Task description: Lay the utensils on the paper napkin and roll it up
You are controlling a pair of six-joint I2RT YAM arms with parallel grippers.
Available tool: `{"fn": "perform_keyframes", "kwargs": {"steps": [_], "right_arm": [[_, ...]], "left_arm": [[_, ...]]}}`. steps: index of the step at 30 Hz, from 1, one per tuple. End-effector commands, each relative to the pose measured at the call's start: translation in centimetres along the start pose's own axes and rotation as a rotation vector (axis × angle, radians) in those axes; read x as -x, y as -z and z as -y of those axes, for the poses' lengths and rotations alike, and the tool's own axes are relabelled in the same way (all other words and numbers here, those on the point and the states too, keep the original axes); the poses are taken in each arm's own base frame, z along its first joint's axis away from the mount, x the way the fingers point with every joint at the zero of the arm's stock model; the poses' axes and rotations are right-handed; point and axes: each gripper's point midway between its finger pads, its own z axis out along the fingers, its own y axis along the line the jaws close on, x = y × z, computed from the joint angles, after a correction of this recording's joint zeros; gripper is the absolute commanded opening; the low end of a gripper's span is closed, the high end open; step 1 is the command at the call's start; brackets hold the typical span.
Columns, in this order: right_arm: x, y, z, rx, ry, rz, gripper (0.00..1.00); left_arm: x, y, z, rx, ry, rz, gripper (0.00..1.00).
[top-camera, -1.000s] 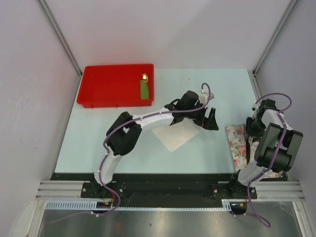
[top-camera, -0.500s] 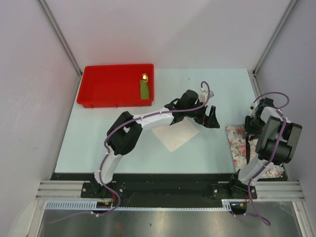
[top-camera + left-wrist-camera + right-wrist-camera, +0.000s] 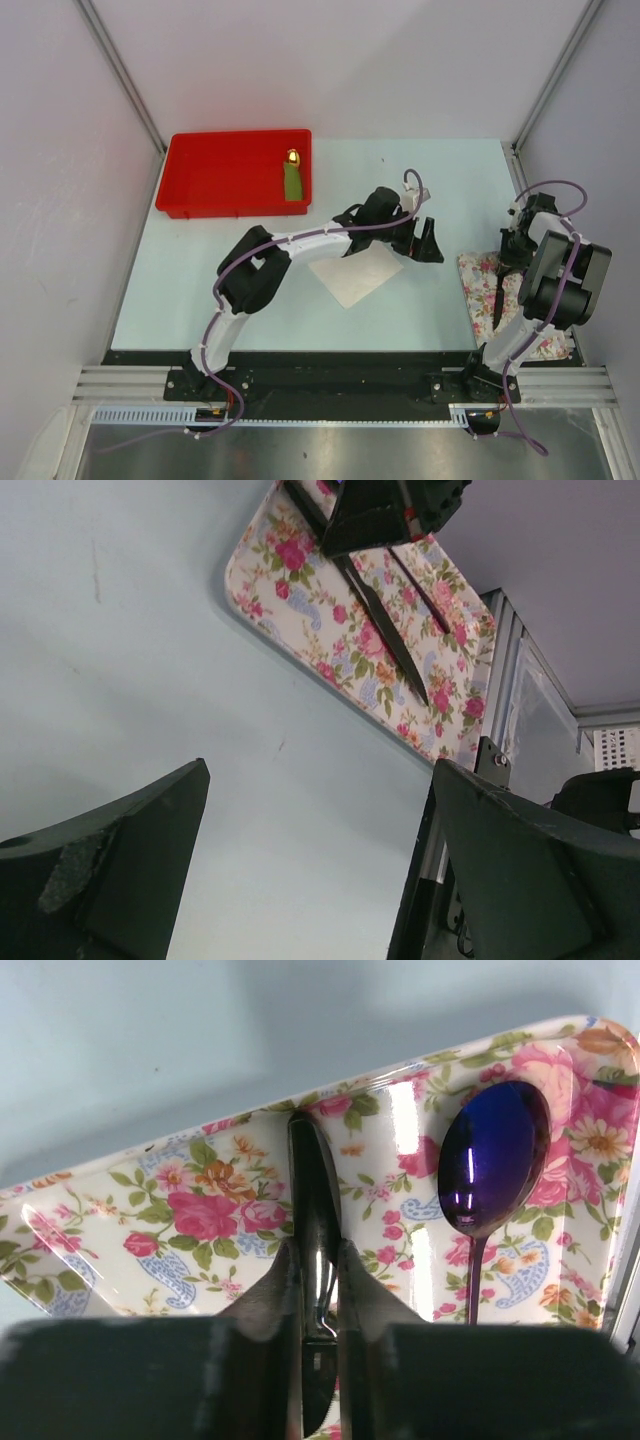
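The white paper napkin (image 3: 352, 276) lies flat mid-table, partly under my left arm. My left gripper (image 3: 428, 243) is open and empty just beyond the napkin's right corner; in its wrist view (image 3: 320, 770) only bare table lies between the fingers. My right gripper (image 3: 506, 262) is shut on the black knife (image 3: 312, 1185) over the flower-printed tray (image 3: 150, 1230). The knife also shows in the top view (image 3: 497, 300) and the left wrist view (image 3: 385, 630). The spoon (image 3: 493, 1160), with its purple bowl, lies on the tray beside the knife.
A red tray (image 3: 215, 175) at the back left holds a green piece with a gold tip (image 3: 292, 180). The flower-printed tray (image 3: 480, 285) sits at the table's right front edge. Grey walls enclose the table.
My right arm has shifted slightly over the flowered tray, and its gripper has closed on the knife. My left gripper has barely moved.
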Motion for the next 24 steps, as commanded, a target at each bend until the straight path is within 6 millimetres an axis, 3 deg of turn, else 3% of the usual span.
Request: {"fn": "perform_keyframes", "kwargs": {"steps": [1, 10, 24], "right_arm": [[-0.4, -2.2, -0.3, 0.006, -0.007, 0.0, 0.0], [1.0, 2.1, -0.7, 0.023, -0.021, 0.109, 0.0], [1.8, 5.1, -2.0, 0.07, -0.045, 0.172, 0.0]], "left_arm": [[-0.2, 0.1, 0.3, -0.023, 0.04, 0.019, 1.0], [0.2, -2.2, 0.9, -0.062, 0.054, 0.036, 0.99], [0.6, -7.5, 4.4, -0.208, -0.039, 0.097, 0.96]]}}
